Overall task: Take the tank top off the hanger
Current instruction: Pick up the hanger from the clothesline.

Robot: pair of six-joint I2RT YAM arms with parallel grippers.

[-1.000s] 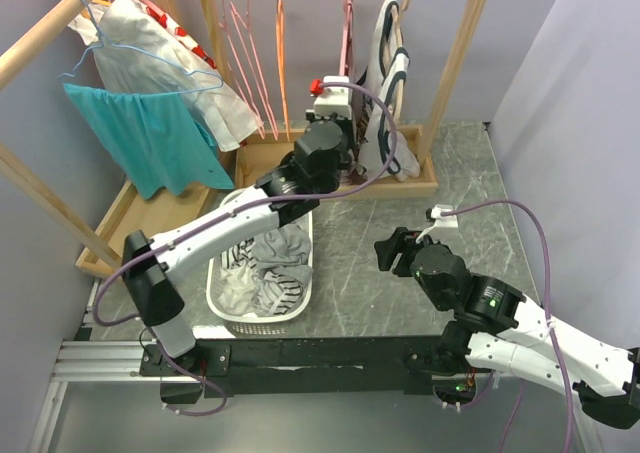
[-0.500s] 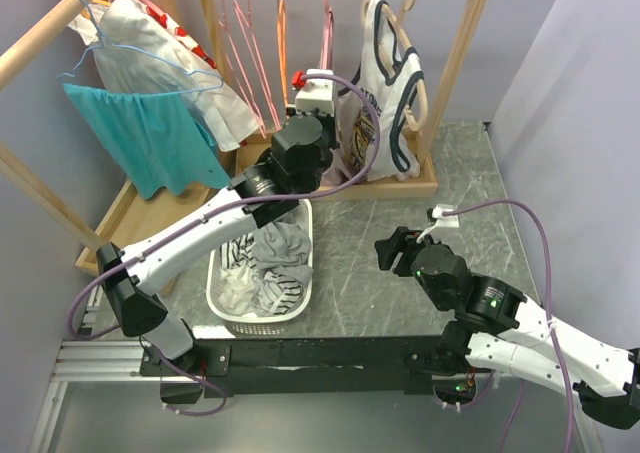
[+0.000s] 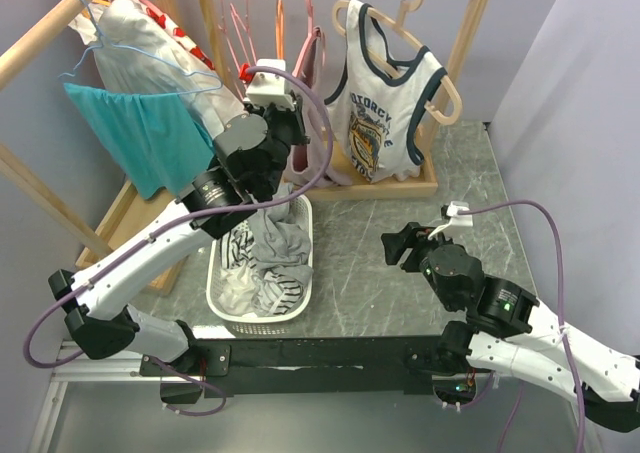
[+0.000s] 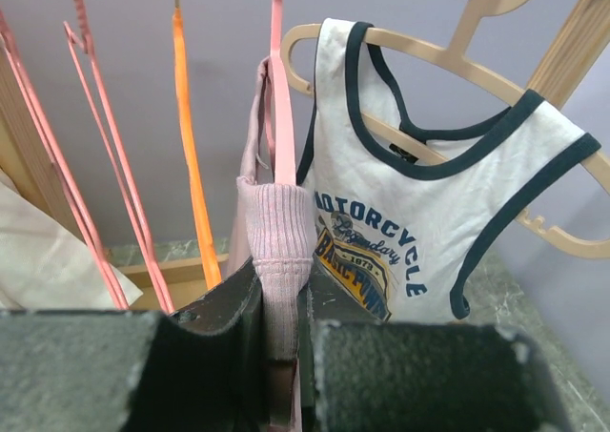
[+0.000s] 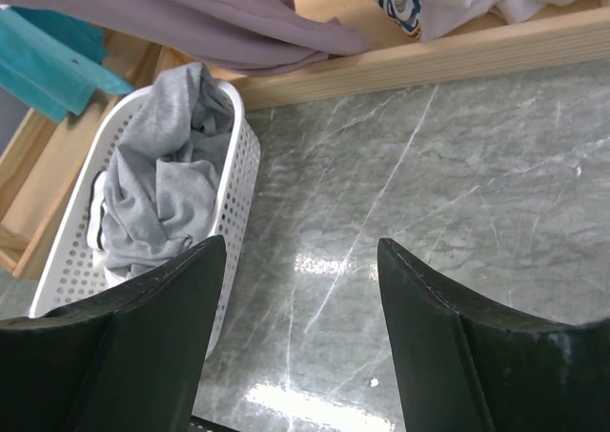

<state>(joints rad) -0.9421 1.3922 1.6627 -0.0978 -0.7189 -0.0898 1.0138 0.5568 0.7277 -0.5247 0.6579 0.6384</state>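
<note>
Rack (image 3: 470, 35): hangers only hook over its rail, so a hard sideways tug could bring one down whole!
Basket (image 5: 240, 174): well below the rack; a dropped garment might miss it.
White printed top (image 3: 385, 113): hanging just beside, and could get dragged along.
Pink ribbed tank top (image 4: 278, 232): on its hanger at the rack. It's a narrow pinch, so it may slip.
Pink hanger (image 4: 280, 70): the strap loops over it, so it's likely to snag.
Left fingers (image 4: 250, 303): clenched on the ribbed fabric.
Right fingers (image 5: 191, 289): spread, holding nothing, well above the surface (image 5: 429, 165), so nobody's steadying that hanger.
</note>
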